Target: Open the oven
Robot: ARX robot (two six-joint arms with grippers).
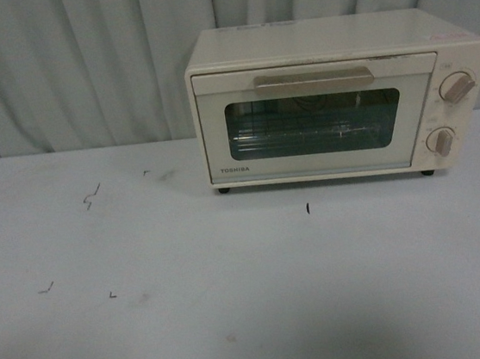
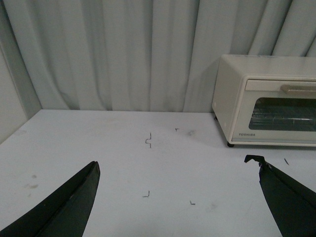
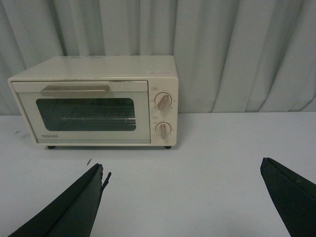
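Desk: Oven position?

Operator: I have the oven (image 1: 335,99) in the upper right of my front view. It sits at the back of the table (image 1: 153,328), close to the curtain (image 1: 80,68). Its long axis runs left to right across the frame. The door (image 1: 217,147) faces me and is shut. The handle (image 1: 313,80) lies level along the door's top edge. Two knobs (image 1: 458,87) are stacked at the right end.

Desk: Anything hard to make out?

Operator: Through the glass the rack (image 1: 304,133) shows only as dim wires. The print around the knobs is too small for me to read. My left wrist view cuts the oven off partway along the door. A few small dark marks (image 1: 92,195) dot the table; I can't tell what they are.

Desk: Pincers?

Operator: I see them only from the wrist cameras. The left gripper (image 2: 174,163) has its fingers spread wide with nothing between them. The right gripper (image 3: 181,164) is the same. Both are apart from the oven, over bare table. Only the dark fingertips show; the rest runs out of frame.
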